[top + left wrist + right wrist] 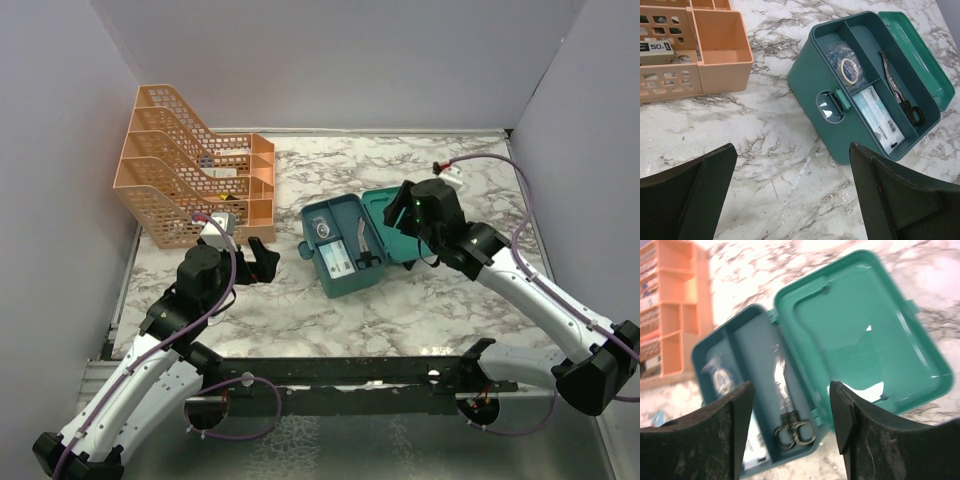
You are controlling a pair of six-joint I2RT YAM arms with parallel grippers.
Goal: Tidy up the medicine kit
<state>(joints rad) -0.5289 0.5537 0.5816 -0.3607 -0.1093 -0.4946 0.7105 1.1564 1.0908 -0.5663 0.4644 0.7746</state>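
Observation:
The teal medicine kit [312, 215] stands open mid-table, its lid [388, 208] laid back to the right. In its tray lie a bagged tape roll [847, 67], a white packet [879, 117] and scissors [900, 95]. My right gripper [398, 216] hovers over the lid's hinge side. In its wrist view the right gripper [791, 390] stands open and empty, with the scissors [790, 430] and lid [860, 325] below. My left gripper [262, 260] is open over bare table left of the kit [815, 80]. Nothing sits between its fingers [705, 175].
An orange mesh file rack [180, 170] with small front bins [720, 45] stands at the back left and holds a few items. A small boxed item [222, 222] lies inside it. Grey walls close in the table on three sides.

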